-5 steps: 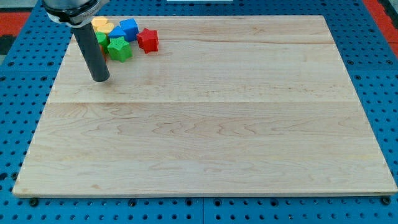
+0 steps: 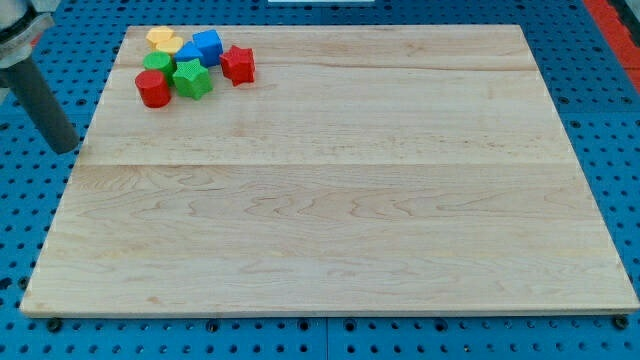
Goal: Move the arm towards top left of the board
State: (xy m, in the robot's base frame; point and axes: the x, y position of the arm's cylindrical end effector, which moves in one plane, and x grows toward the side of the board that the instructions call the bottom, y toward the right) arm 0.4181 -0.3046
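My tip (image 2: 66, 146) is off the wooden board (image 2: 330, 190), just past its left edge, at the view's left. It stands below and to the left of a cluster of blocks in the board's top left corner. The cluster holds a yellow block (image 2: 163, 40), a blue block (image 2: 205, 45), a red star-shaped block (image 2: 238, 64), a green star-shaped block (image 2: 191, 78), a green block (image 2: 156, 62) and a red cylinder (image 2: 152, 89). The tip touches none of them.
The board lies on a blue pegboard table (image 2: 610, 120) that surrounds it on all sides. A red patch (image 2: 615, 15) shows at the view's top right corner.
My tip has moved left, from on the board just below the cluster to past the board's left edge. The red cylinder, hidden before, now shows. The blocks have not moved.
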